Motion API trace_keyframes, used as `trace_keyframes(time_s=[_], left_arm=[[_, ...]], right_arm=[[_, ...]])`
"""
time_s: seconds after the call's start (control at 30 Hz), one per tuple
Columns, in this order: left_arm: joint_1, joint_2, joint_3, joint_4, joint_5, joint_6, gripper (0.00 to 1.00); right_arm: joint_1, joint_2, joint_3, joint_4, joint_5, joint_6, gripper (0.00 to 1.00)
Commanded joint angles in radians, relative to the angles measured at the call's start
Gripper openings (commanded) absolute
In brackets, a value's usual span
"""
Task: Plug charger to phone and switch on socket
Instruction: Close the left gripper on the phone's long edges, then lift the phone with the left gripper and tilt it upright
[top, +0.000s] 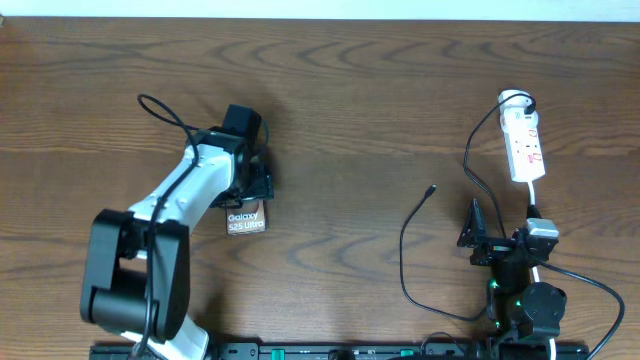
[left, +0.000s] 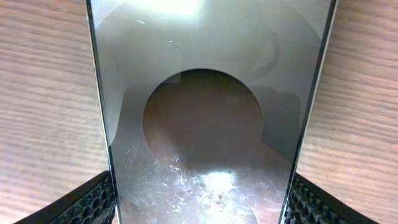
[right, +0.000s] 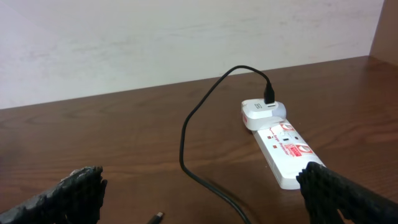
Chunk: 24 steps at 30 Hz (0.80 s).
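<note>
The phone (top: 246, 221) is held just above the wooden table at left, with its white "Galaxy" lettering showing. My left gripper (top: 250, 188) sits over its far end. In the left wrist view the phone's glossy face (left: 205, 93) fills the gap, and the fingers (left: 199, 202) press on both of its long edges. The white socket (top: 525, 145) lies at far right and also shows in the right wrist view (right: 283, 146). The black charger cable (top: 403, 250) curves across the table from the socket to a loose tip (top: 431, 188). My right gripper (top: 480, 235) is open and empty, with the tip (right: 157, 216) on the table to its left.
A white adapter (right: 261, 111) with the cable's black plug sits in the socket's far end. A white cord (top: 535, 195) runs from the socket toward the right arm's base. A pale wall stands behind the table's far edge.
</note>
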<state>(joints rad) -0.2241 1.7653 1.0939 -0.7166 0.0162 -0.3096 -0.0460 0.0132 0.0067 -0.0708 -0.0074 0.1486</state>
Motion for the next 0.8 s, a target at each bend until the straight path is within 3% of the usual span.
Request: trace_keyframes(time_s=[0.0, 0.53, 0.77], left_arm=[[0.006, -0.061, 0.032, -0.016, 0.026, -0.002, 0.64], [0.006, -0.285, 0.041, -0.039, 0.47, -0.214, 0.59], [0.006, -0.289, 0.041, -0.035, 0.756, -0.306, 0.59]], right_arm=[[0.008, 0.0, -0.001, -0.005, 0.002, -0.008, 0.99], [0.008, 0.0, -0.001, -0.005, 0.002, -0.008, 0.99], [0.008, 0.0, -0.001, -0.005, 0.002, -0.007, 0.99]])
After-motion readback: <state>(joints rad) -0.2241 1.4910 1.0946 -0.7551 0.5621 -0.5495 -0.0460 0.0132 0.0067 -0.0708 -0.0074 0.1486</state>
